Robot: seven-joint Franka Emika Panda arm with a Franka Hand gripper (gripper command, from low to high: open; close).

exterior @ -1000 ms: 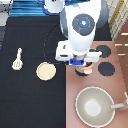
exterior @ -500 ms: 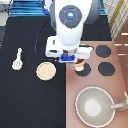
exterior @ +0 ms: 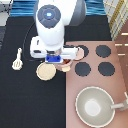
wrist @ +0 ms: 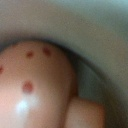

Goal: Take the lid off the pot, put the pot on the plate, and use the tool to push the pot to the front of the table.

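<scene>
Item one, the gripper (exterior: 56, 59): you see it from above in the exterior view, beneath the white arm, high over the seam where the black table (exterior: 20, 100) meets the pinkish stove panel (exterior: 120, 75). The arm's bulk covers its fingers, so you cannot tell how wide they stand, but they grip something.

Item two, the pot (exterior: 65, 62): only a pale-pink and reddish sliver shows just beside the blue block, at the stove panel's edge toward the exterior view's left. In the wrist view a pale-pink rounded surface with red-brown spots (wrist: 35, 80) fills the lower left of the frame from very close; you cannot tell which part it is.

Item three, the lid (exterior: 78, 52): a pale-pink disc peeks out past the arm, on the stove panel near the burners (exterior: 103, 51).

Item four, the plate (exterior: 46, 71): cream-yellow, bare, on the table just below the gripper in the exterior view.

Item five, the tool (exterior: 17, 59): it lies on the table well toward the exterior view's left, apart from everything.

Item six, the large grey sink (exterior: 95, 106): it sits at the exterior view's bottom right.
</scene>
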